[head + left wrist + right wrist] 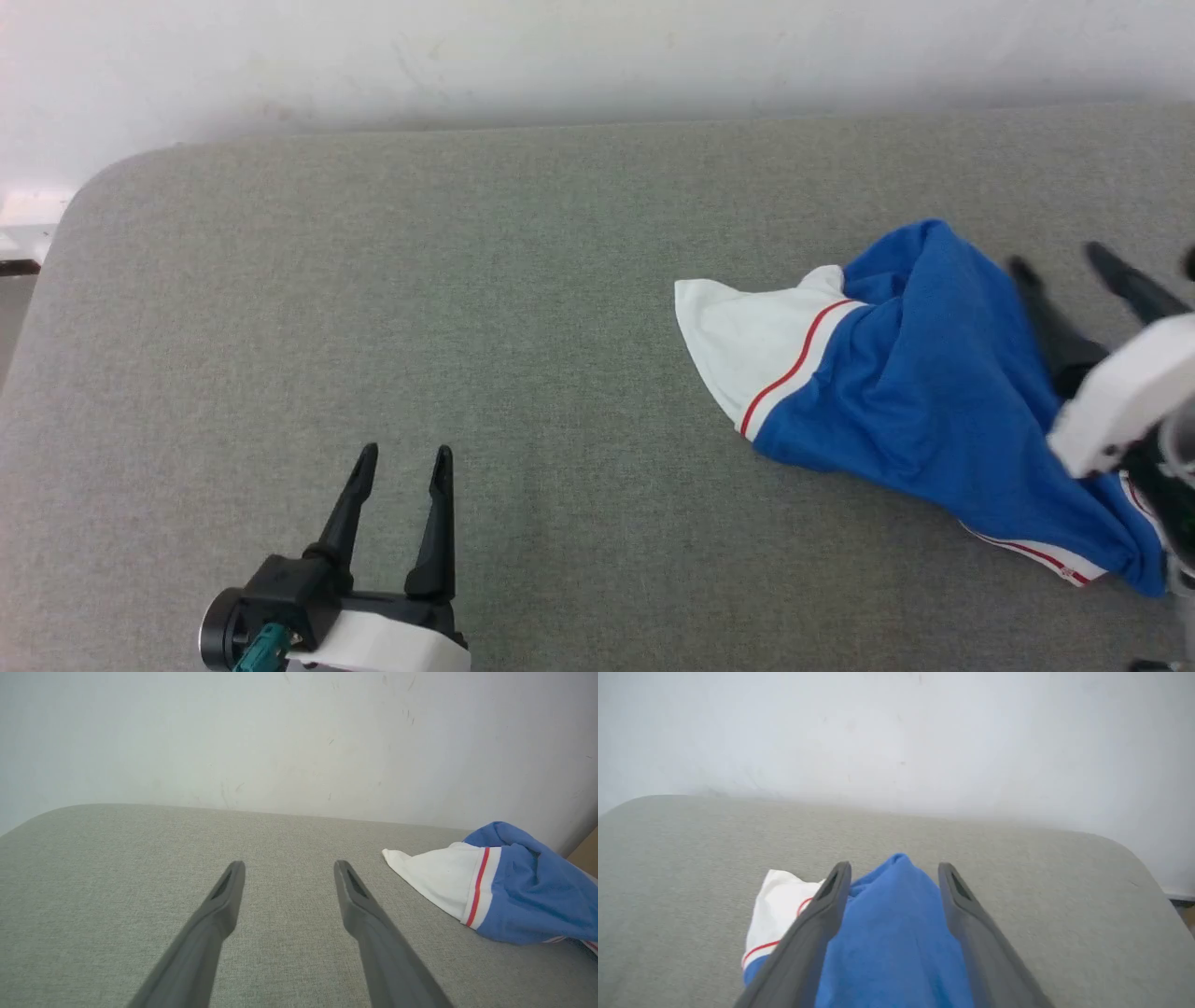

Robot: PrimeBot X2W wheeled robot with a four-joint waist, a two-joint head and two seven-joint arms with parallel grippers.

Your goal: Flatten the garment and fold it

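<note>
Nearest the robot, the left gripper [406, 452] is sitting over the left side of the grey padded table [373, 280]. Its fingers are pointing toward the far wall and standing well apart, holding nothing. Further out on the right, the garment [896, 373] is lying bunched in a long heap that is running diagonally from the near right edge toward the table's middle, white red-striped sleeve pointing left. The blurred right gripper [1060, 259] is angling out and leftward over its right end, fingers spread wide, blue cloth showing between them unpinched.
</note>
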